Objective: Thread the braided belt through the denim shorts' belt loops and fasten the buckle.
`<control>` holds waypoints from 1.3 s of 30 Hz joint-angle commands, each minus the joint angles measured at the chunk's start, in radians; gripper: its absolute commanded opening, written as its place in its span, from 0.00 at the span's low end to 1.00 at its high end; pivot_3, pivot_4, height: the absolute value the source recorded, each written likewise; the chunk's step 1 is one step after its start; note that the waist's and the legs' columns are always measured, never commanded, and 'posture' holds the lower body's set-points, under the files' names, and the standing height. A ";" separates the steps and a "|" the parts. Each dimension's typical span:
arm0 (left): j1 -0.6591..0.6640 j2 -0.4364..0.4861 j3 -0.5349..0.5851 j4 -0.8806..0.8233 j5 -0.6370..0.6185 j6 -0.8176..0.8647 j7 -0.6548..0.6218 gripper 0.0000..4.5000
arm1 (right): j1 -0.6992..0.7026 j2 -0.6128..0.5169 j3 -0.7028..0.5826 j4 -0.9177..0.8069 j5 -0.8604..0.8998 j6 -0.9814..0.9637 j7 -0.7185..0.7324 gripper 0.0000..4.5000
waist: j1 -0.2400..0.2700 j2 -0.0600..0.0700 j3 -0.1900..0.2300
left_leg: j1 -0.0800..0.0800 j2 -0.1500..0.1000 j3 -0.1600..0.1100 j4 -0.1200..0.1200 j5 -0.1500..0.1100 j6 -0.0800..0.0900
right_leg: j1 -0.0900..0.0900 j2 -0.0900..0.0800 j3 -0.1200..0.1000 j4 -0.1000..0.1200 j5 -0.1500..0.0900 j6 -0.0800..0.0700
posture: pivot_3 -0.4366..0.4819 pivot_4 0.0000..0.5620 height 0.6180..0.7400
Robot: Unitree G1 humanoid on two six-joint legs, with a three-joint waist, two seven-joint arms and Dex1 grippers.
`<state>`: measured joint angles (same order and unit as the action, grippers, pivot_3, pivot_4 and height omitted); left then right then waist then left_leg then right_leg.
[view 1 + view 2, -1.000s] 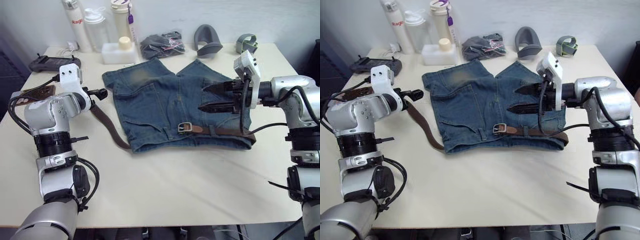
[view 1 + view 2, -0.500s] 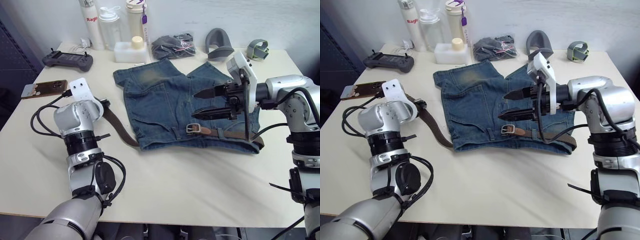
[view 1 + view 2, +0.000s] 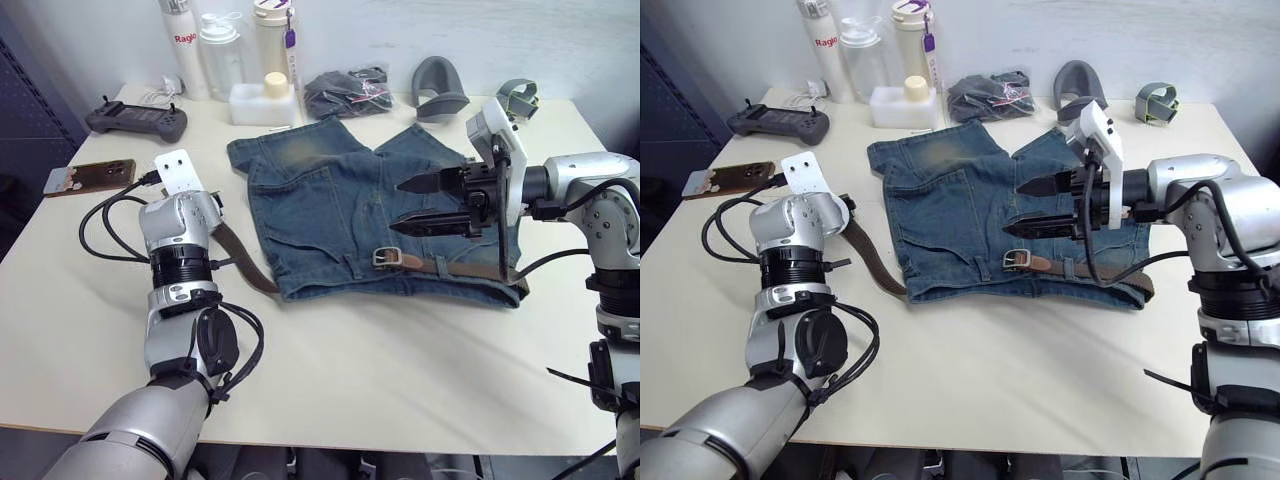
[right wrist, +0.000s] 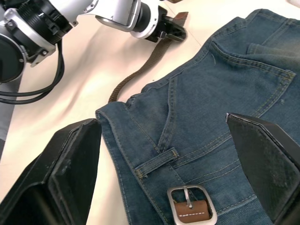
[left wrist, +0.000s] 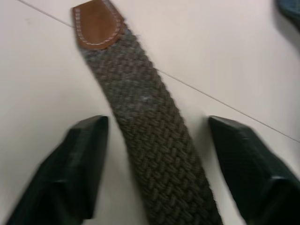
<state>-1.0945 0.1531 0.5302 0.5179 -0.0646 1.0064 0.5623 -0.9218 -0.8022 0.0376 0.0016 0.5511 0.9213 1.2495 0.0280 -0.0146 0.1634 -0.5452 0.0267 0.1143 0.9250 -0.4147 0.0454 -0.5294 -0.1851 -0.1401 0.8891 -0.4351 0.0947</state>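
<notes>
Faded blue denim shorts (image 3: 360,225) flat mid-desk, waistband toward near edge, silver metal buckle (image 3: 385,257) on it. Dark brown braided belt (image 5: 150,140) trails limp toward desk's left edge. My left gripper (image 5: 157,154) wide open, straddling strap just behind tan leather tip (image 5: 97,24): soft, floppy, pinch there. My right gripper (image 3: 420,203) open above shorts.

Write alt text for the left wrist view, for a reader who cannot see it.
A dark brown braided belt lies flat on a pale tabletop, running between the left gripper's two black fingers, which are spread wide on either side without touching it. The belt's tan leather tip with white stitching points away from the gripper.
</notes>
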 commanded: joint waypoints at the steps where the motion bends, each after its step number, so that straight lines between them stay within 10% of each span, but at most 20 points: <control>1: 0.005 -0.021 0.011 -0.055 0.005 0.038 0.058 0.34 | -0.004 -0.019 -0.020 -0.014 0.011 -0.010 -0.001 1.00 | 0.000 0.000 0.000 | 0.000 0.000 0.000 0.000 0.000 0.000 | 0.000 0.000 0.000 0.000 0.000 0.000 | 0.48 0.27 0.25; 5: 0.031 -0.010 -0.010 -0.182 0.013 0.072 0.058 0.01 | -0.011 -0.017 -0.013 0.002 0.003 -0.020 0.000 1.00 | -0.004 -0.001 0.001 | 0.000 0.000 0.000 -0.001 0.000 0.000 | 0.000 0.000 0.000 -0.002 0.001 0.001 | 0.48 0.27 0.25; 9: 0.067 -0.001 -0.066 -0.305 0.006 0.114 -0.009 0.01 | -0.013 -0.013 -0.009 0.008 -0.002 -0.028 -0.003 1.00 | -0.006 -0.004 0.003 | 0.000 0.000 0.000 -0.002 0.000 -0.001 | 0.000 0.001 0.000 -0.003 0.001 0.001 | 0.48 0.27 0.25; 14: 0.236 0.183 -0.393 -0.544 -0.086 -0.003 -0.504 0.01 | 0.011 -0.016 -0.005 -0.035 -0.059 -0.116 -0.061 1.00 | -0.011 -0.004 0.003 | 0.000 0.000 0.000 -0.007 0.001 -0.002 | 0.000 0.002 -0.001 -0.007 0.001 0.000 | 0.48 0.27 0.25; 24: 0.369 0.494 -0.674 -0.654 -0.166 -0.554 -1.338 0.01 | 0.104 -0.012 0.037 -0.231 -0.236 -0.395 -0.172 1.00 | -0.031 0.007 0.010 | 0.002 0.000 -0.006 -0.017 0.008 -0.002 | 0.009 0.002 -0.013 -0.022 0.005 -0.003 | 0.48 0.27 0.25; 39: 0.257 0.426 -0.746 -0.407 -0.073 -0.881 -1.549 0.00 | 0.102 0.001 0.155 -0.227 -0.444 -0.629 -0.198 0.95 | -0.029 0.008 0.011 | 0.000 -0.003 -0.011 -0.017 0.013 0.003 | 0.012 0.000 -0.019 -0.021 0.006 -0.004 | 0.48 0.27 0.25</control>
<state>-0.8202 0.5867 -0.2185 0.1068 -0.1431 0.1494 -0.9733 -0.8132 -0.8002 0.1924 -0.2265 0.1481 0.3413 1.0652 -0.0014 -0.0066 0.1740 -0.5450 0.0241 0.1031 0.9084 -0.4020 0.0489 -0.5172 -0.1855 -0.1587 0.8681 -0.4294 0.0910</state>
